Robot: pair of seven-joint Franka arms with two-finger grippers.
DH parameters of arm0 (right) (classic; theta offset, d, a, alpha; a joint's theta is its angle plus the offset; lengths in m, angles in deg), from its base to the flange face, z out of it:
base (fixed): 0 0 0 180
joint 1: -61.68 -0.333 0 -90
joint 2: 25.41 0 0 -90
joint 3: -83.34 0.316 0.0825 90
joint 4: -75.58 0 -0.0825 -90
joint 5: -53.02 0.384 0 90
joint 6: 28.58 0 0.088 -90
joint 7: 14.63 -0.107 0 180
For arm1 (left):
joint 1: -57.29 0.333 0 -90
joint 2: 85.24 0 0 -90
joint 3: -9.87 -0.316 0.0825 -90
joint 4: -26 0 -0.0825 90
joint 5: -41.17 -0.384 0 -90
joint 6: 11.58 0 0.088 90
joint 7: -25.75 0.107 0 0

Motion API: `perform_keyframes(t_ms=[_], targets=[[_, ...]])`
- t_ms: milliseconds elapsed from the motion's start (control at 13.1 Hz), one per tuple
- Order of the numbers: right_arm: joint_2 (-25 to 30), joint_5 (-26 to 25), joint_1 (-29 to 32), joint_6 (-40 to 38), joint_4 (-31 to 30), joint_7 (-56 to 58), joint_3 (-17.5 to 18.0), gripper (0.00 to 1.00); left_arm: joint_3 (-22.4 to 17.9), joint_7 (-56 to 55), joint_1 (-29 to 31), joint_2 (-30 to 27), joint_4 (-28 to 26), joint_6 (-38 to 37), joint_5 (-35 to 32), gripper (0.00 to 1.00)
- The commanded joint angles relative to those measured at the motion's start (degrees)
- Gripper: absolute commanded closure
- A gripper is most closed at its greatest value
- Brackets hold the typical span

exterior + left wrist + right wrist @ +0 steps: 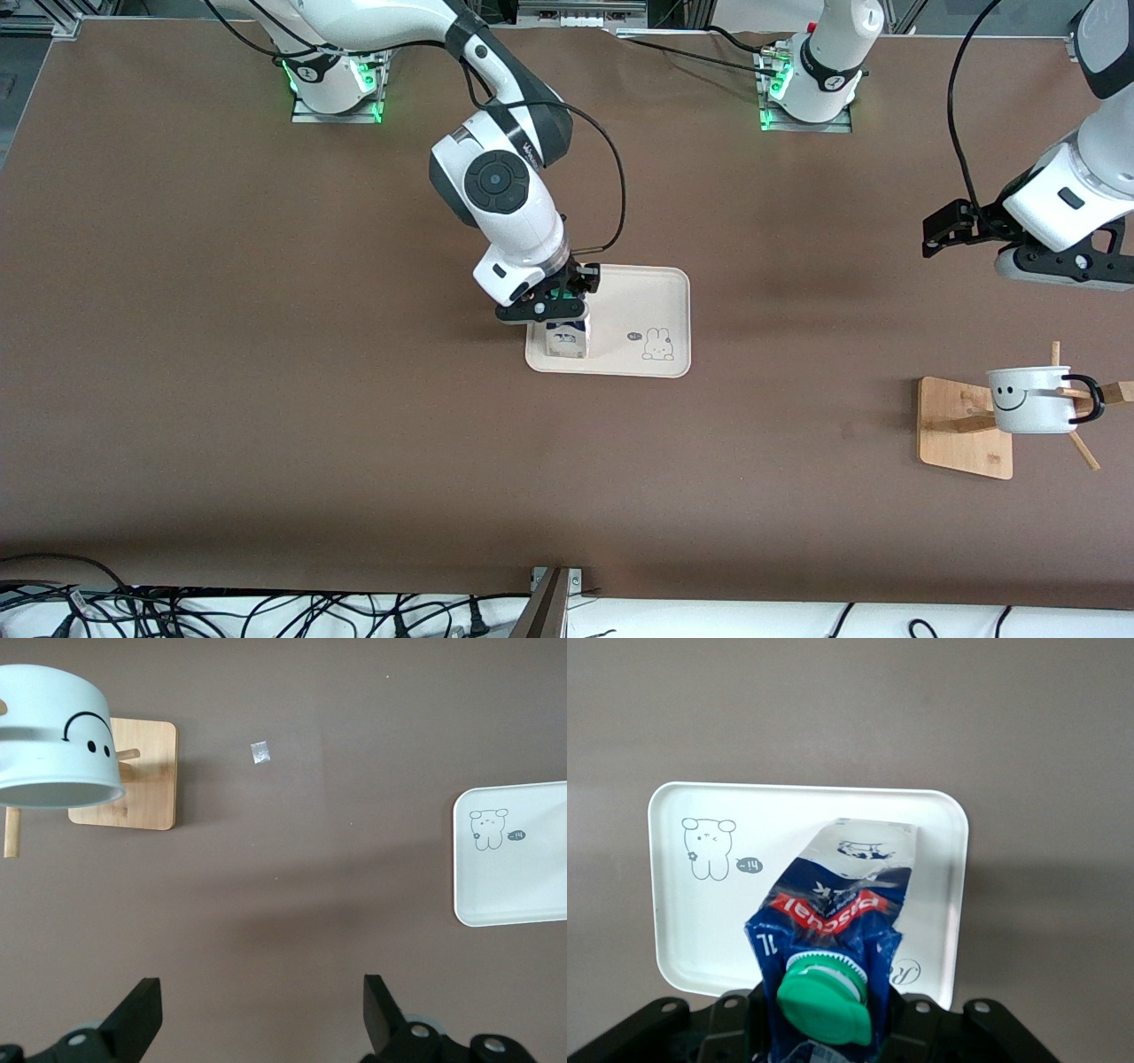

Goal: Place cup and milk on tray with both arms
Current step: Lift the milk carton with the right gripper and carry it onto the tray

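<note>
My right gripper [556, 312] is shut on the top of the milk [566, 338], a dark-blue and white carton with a green cap [824, 997]. The carton is upright on the cream tray [633, 301], at the tray's end toward the right arm. In the right wrist view the milk [833, 912] stands over the tray [744, 921], gripped by my right gripper [826, 1014]. The white smiley cup [1029, 400] hangs on a wooden rack at the left arm's end. My left gripper [941, 230] is open and empty in the air over bare table, between the tray and the cup. In the left wrist view my left gripper [259, 1019] is well apart from the cup [53, 735].
The rack has a square wooden base [961, 430] and pegs [1083, 447]. A small scrap [260, 752] lies on the brown table near the rack base [142, 780]. The tray [518, 877] shows its bunny drawing [656, 344]. Cables lie along the table's edge nearest the front camera.
</note>
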Motion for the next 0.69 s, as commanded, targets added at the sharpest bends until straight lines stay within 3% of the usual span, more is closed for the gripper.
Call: perform_keyframes(t_ms=[0, 306, 612], targets=[[-1.01, -0.09, -0.21, -0.50, 1.75, -1.09, -0.19, 0.00, 0.03, -0.89, 0.04, 1.30, 1.88, -1.18, -0.24, 0.00], [0.13, 0.17, -0.12, -0.68, 1.83, -0.83, -0.54, 0.00, 0.03, -4.21, -0.40, 3.49, 1.97, -1.27, 0.11, 0.00], [6.53, 1.05, 3.38, -3.65, 2.27, -1.98, -1.07, 0.00, -0.59, -10.08, 1.00, 7.89, 4.87, -0.83, 0.12, 0.00]])
